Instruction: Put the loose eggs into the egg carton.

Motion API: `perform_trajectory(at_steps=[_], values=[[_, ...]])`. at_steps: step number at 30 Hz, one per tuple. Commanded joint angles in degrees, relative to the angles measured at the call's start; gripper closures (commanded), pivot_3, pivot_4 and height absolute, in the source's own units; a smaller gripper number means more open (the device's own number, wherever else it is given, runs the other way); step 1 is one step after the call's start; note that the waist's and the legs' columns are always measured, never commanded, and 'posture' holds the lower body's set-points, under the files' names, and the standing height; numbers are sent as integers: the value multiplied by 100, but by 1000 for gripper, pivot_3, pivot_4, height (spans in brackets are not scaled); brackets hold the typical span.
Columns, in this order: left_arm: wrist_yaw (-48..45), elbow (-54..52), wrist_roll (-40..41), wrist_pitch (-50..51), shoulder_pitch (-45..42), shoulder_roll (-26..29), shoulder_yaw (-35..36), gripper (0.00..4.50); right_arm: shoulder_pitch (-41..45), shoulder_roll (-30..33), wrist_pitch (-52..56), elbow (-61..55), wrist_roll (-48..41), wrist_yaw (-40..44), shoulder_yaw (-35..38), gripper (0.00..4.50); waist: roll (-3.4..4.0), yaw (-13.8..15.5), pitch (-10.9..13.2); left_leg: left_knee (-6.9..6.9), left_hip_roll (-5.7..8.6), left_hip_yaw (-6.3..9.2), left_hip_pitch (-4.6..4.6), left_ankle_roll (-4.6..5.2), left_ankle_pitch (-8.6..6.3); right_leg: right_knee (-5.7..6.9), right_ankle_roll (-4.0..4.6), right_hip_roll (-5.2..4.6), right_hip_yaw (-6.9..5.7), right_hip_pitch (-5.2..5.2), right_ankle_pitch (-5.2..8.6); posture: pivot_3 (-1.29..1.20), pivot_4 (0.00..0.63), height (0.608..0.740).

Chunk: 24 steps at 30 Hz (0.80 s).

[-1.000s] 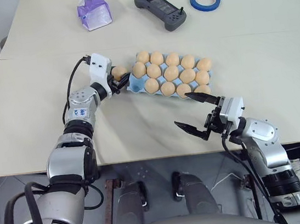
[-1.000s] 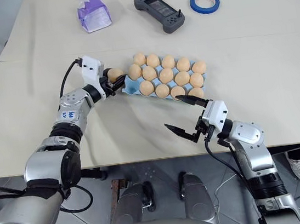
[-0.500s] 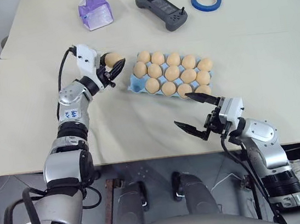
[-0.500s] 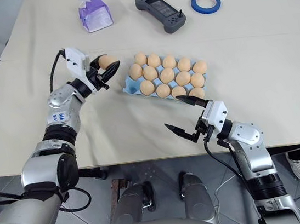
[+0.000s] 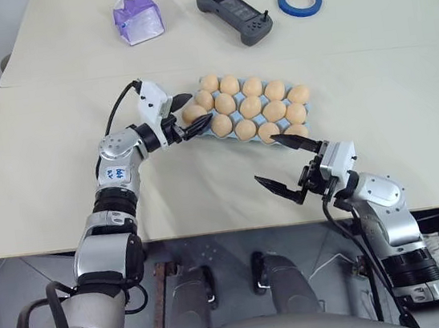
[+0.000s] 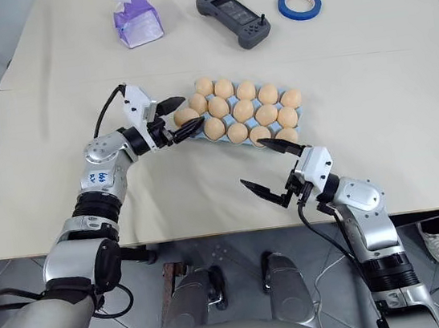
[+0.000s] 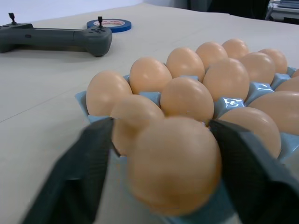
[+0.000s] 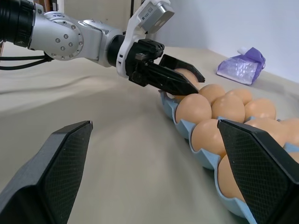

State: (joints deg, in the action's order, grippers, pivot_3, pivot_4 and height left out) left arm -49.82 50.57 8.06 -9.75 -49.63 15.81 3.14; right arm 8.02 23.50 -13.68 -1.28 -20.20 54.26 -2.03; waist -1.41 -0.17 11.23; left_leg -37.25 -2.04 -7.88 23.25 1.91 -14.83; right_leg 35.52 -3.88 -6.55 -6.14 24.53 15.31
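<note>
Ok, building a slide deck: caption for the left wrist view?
Open left tool straddling an egg at the corner of the nearly full blue egg carton.

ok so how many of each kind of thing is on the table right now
eggs: 15
egg carton: 1
purple tissue pack: 1
grey handheld controller: 1
blue tape roll: 1
total: 19

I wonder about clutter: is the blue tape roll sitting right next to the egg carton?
No, the tape roll lies apart from the egg carton, beyond the grey controller.
</note>
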Motion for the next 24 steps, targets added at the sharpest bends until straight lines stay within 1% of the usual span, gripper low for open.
perform_trajectory(at_steps=[1, 5, 7, 10, 11, 13, 15, 18, 22, 24], values=[[-74, -495, 8, -74, 133, 215, -11, 20, 30, -35, -127, -19, -11, -24, 41, 0, 0, -7, 0, 0, 0, 0, 0, 1, 1, -1, 0, 0, 0, 0, 0, 0, 150, 740], [-235, -1153, 27, -155, 518, 784, 74, 20, 40, 31, -139, 25, -41, 44, 89, 0, 0, -42, 0, 4, -5, -2, -1, 1, 1, 2, 0, 2, 4, 4, 0, 0, 150, 740], [-407, -1469, 88, -129, 819, 1210, 159, 20, 36, 110, -137, 51, -76, 115, 143, 0, 1, -49, 0, 5, -7, -2, -3, -1, 1, 3, 1, 2, 4, 4, 0, 0, 150, 740], [-759, -1835, 221, -33, 1338, 1776, 269, 20, 44, 193, -42, 37, -283, 180, 299, 0, 1, -64, 0, 5, -7, -3, -3, -23, -12, 1, 1, 0, 7, 3, 0, 0, 150, 740], [-842, -1934, 269, -15, 1474, 1888, 288, 20, 52, 212, 3, 38, -345, 184, 347, 0, 1, -67, 0, 5, -7, -3, -4, -23, -13, 1, 1, -1, 7, 3, 0, 0, 150, 740], [-1057, -2388, 406, 46, 1995, 2222, 409, 20, 71, 376, -8, 126, -357, 330, 428, 0, 1, -66, 0, 6, -7, -2, -4, -25, -14, 0, 2, -3, 9, 4, 1, 0, 150, 740], [-1108, -2834, 539, 194, 2398, 2390, 509, 20, 89, 488, -37, 207, -361, 440, 476, 0, 2, -65, 0, 8, -7, -2, -4, -25, -16, -3, 3, -8, 20, 3, 1, 0, 150, 740], [-1045, -3833, 866, 626, 3202, 2498, 725, 20, 192, 573, -49, 341, -368, 531, 515, 0, 2, -36, 0, 10, -8, 14, -2, -28, -17, -10, 9, -13, 38, 0, 4, 0, 150, 740], [-725, -4808, 1095, 1064, 3957, 2417, 917, 20, 406, 528, -48, 541, -344, 553, 539, 0, 4, -29, 1, 18, -11, 17, -2, -32, -18, -13, 18, -15, 42, 0, 9, 0, 150, 740], [-580, -5089, 1145, 1201, 4144, 2357, 948, 20, 458, 517, -59, 602, -338, 584, 533, 0, 5, -27, 2, 19, -13, 22, -2, -35, -18, -13, 21, -14, 39, 0, 11, 0, 150, 740]])
